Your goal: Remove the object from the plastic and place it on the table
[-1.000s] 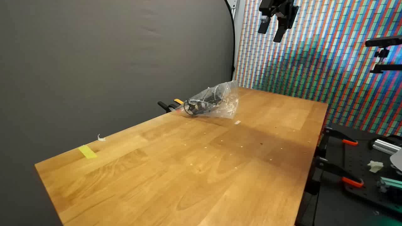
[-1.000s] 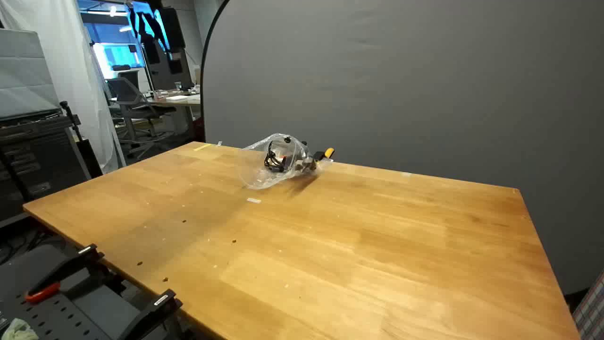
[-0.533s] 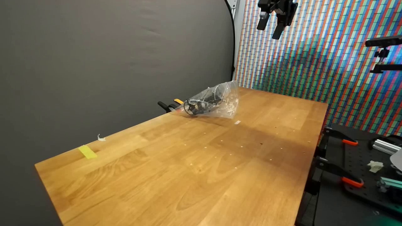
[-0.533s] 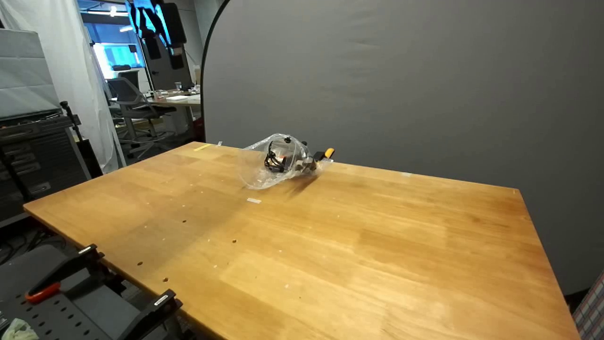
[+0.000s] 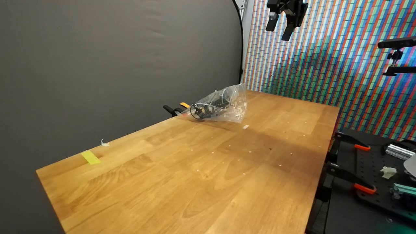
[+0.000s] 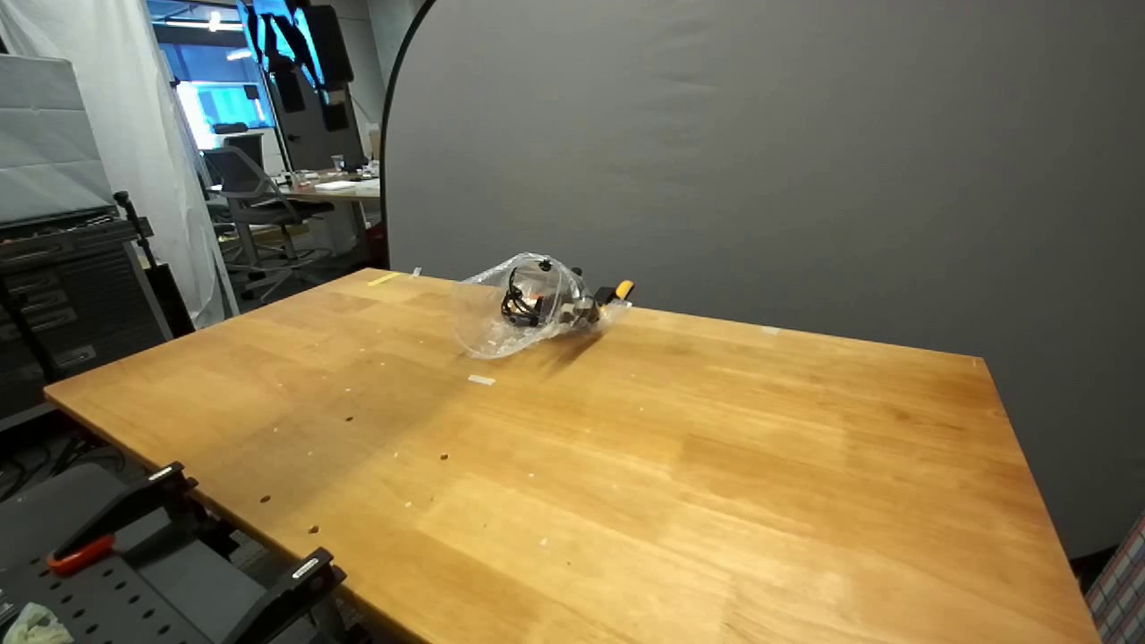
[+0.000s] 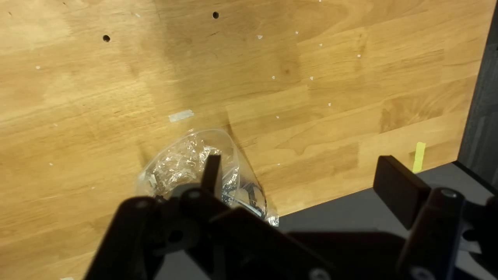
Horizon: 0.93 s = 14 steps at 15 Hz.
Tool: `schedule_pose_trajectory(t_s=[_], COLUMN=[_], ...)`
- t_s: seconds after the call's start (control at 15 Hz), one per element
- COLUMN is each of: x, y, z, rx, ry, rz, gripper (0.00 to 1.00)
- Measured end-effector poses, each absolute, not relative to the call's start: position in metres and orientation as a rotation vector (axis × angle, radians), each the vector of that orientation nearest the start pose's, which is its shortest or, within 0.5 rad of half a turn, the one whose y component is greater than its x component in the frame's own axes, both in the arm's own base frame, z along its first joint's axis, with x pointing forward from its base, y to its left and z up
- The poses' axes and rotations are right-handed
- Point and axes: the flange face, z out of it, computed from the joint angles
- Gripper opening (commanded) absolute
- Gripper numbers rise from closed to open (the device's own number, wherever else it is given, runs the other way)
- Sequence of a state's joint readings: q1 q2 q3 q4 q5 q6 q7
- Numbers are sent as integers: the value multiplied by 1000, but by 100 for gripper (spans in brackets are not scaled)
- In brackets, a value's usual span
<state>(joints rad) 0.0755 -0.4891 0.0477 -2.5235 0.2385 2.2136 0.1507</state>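
The plastic, a clear crinkled bag (image 5: 239,109), lies near the table's edge. It also shows in an exterior view (image 6: 492,340) and the wrist view (image 7: 183,167). The object, a dark wire tangle with loops and pale bits (image 5: 208,110), is inside the bag; it also shows in an exterior view (image 6: 519,306). In the wrist view the fingers hide part of both. The table (image 5: 182,182) has a light-brown wood top. My gripper (image 5: 278,34) is open and empty, high above the table and apart from the bag. Its fingers stand wide apart in the wrist view (image 7: 301,175).
A black-and-yellow clamp (image 6: 624,290) sits at the table edge beside the bag. A yellow tape mark (image 5: 91,157) is near one corner. Black-and-orange clamps (image 5: 364,188) grip the opposite edge. A grey backdrop (image 6: 760,161) stands behind the table. A camera (image 5: 396,42) sticks out at the right.
My gripper rose slightly between one second and half a second ago and is still since then. It stays open. The bag and the object have not moved.
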Motion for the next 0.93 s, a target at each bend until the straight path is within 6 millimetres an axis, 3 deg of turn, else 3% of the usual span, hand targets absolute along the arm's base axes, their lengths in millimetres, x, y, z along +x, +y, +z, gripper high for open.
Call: schedule_pose_trajectory(t_s=[0.2,0.4,0.93], x=[406,404,417], y=[59,57,42], z=[462,449,378], rx=[-2922,-2928,-2943], ry=[231,240,330], rz=[-221,-198,-213], gripper=[100,100,100])
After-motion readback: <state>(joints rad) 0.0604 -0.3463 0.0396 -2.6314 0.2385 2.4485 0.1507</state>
